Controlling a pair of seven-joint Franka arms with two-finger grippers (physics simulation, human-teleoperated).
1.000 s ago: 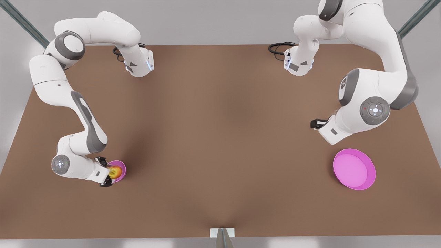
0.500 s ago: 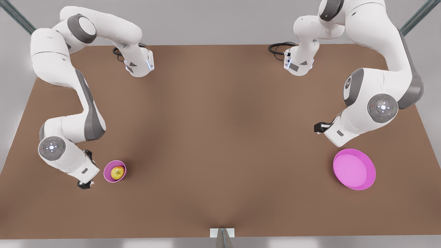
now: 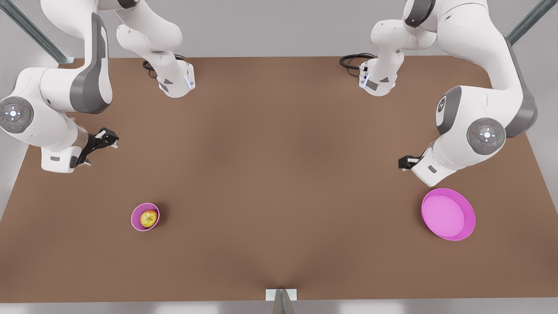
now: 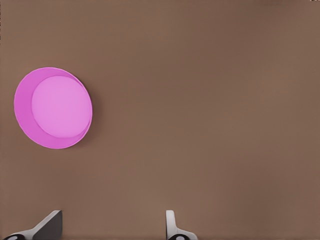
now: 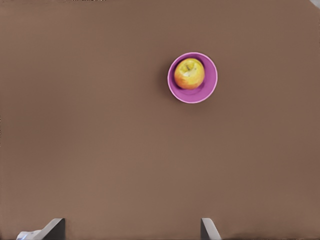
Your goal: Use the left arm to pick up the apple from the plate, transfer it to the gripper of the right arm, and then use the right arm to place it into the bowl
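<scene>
Red-orange and yellow, the small round apple (image 3: 148,218) sits inside the small pink-purple bowl (image 3: 136,217) on the brown table (image 3: 279,174), toward the front view's left. We see our right gripper (image 3: 96,146) raised above the table, well apart from the bowl, up and to the front view's left of it; its fingers (image 5: 54,227) are spread wide with nothing between them, and in the right wrist view the apple (image 5: 189,73) lies far ahead of them. Our left gripper (image 3: 405,162) hangs near the shallow magenta-pink plate (image 3: 466,226) at the front view's right, its fingers (image 4: 50,224) also spread and bare, the plate (image 4: 22,107) lying off to one side.
</scene>
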